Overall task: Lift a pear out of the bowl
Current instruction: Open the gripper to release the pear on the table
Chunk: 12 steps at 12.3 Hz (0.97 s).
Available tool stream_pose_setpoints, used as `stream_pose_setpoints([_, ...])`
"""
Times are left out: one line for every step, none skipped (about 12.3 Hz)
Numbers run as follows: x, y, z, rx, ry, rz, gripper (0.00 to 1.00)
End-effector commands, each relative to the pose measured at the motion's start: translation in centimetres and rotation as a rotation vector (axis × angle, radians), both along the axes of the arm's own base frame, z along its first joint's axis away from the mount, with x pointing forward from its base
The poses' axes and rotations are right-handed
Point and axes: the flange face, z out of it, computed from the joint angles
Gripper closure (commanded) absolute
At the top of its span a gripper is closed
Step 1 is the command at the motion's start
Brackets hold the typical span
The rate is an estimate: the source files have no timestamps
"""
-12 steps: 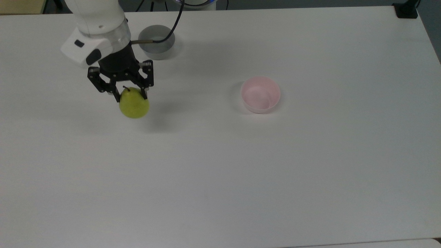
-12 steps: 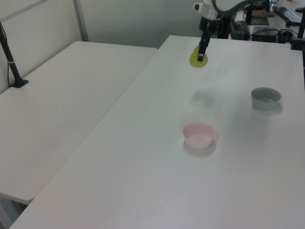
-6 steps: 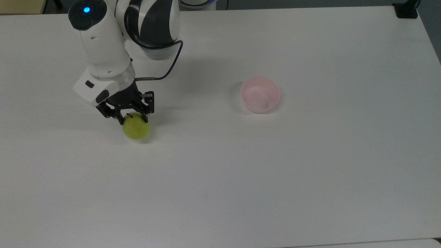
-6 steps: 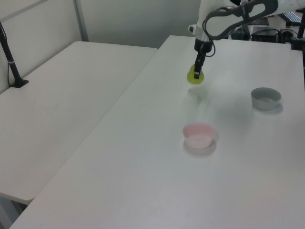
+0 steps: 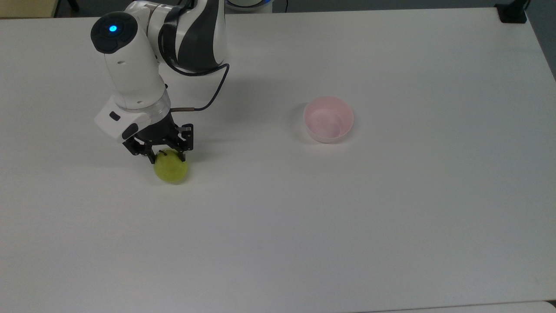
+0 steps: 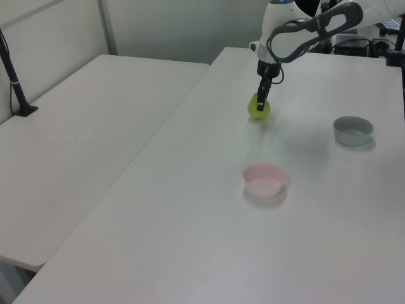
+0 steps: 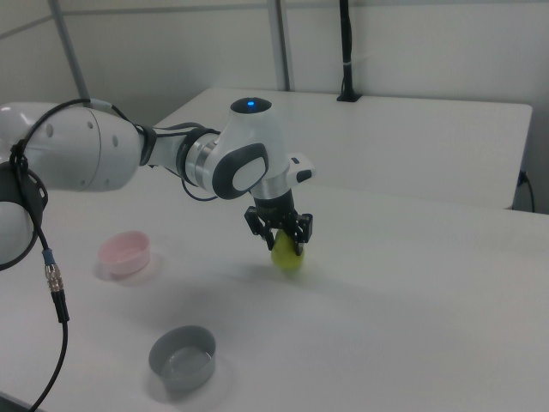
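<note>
While the jaws are pinching the upper part of the pear (image 5: 171, 169), one finger on each side of its neck, the gripper (image 5: 164, 150) is holding the fruit low, at or just above the table (image 5: 391, 217); whether it is touching the surface I cannot tell. The pear is hanging with its long axis roughly upright, its dark stem pointing up between the fingers and its rounded base facing down. The pink bowl (image 5: 328, 119) is sitting well apart, toward the top view's right, and is showing nothing inside. Judging from this, the lift out of the bowl is done, and the arm seems to be setting the pear down; only the release appears left.
</note>
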Motion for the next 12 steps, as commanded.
stream_pose_setpoints([-0.1,-0.6,0.3,0.016,-0.013,-0.034,0.22])
stream_pose_setpoints([-0.1,-0.6,0.4,0.015,-0.013,-0.033,0.03])
stream_pose_setpoints([-0.2,-0.6,0.3,0.015,-0.01,-0.031,0.0])
stream_pose_setpoints([-0.2,-0.5,0.6,0.013,-0.013,-0.028,0.0])
stream_pose_setpoints([-0.3,-0.5,1.3,0.016,-0.012,-0.029,0.0])
stream_pose_setpoints([-0.5,-0.5,2.0,0.02,-0.004,-0.027,0.0])
stream_pose_setpoints([-1.0,-0.4,3.1,0.027,0.013,-0.024,0.0])
stream_pose_setpoints([-1.3,-0.3,4.2,0.032,0.022,-0.022,0.0])
stream_pose_setpoints([-2.0,-0.2,6.2,0.039,0.032,-0.019,0.0])
stream_pose_setpoints([-2.9,0.2,8.3,0.052,0.049,-0.023,0.0])
stream_pose_setpoints([-3.5,0.3,9.8,0.057,0.058,-0.038,0.0])
stream_pose_setpoints([-4.4,0.3,12.1,0.056,0.061,-0.066,0.0])
